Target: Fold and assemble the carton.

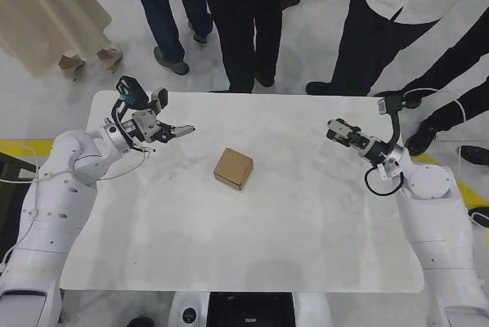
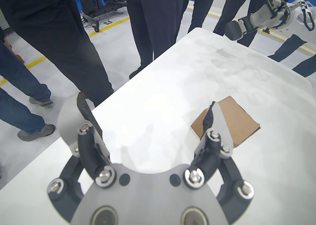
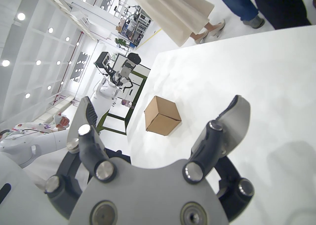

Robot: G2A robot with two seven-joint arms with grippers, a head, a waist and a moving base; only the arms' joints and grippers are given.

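A small brown carton (image 1: pixel 233 168) stands closed as a box near the middle of the white table (image 1: pixel 253 237). It also shows as the carton (image 2: pixel 234 122) in the left wrist view and the carton (image 3: pixel 161 116) in the right wrist view. My left gripper (image 1: pixel 181 130) hovers over the table's far left part, open and holding nothing, well apart from the carton. My right gripper (image 1: pixel 333 128) hangs over the far right part, open and holding nothing. In the wrist views the left gripper (image 2: pixel 147 103) and the right gripper (image 3: pixel 161 103) stand with fingers wide apart.
Several people stand close along the table's far edge (image 1: pixel 228 92). A yellow floor line (image 1: pixel 15 145) runs to the left. Bare tabletop lies around the carton on all sides.
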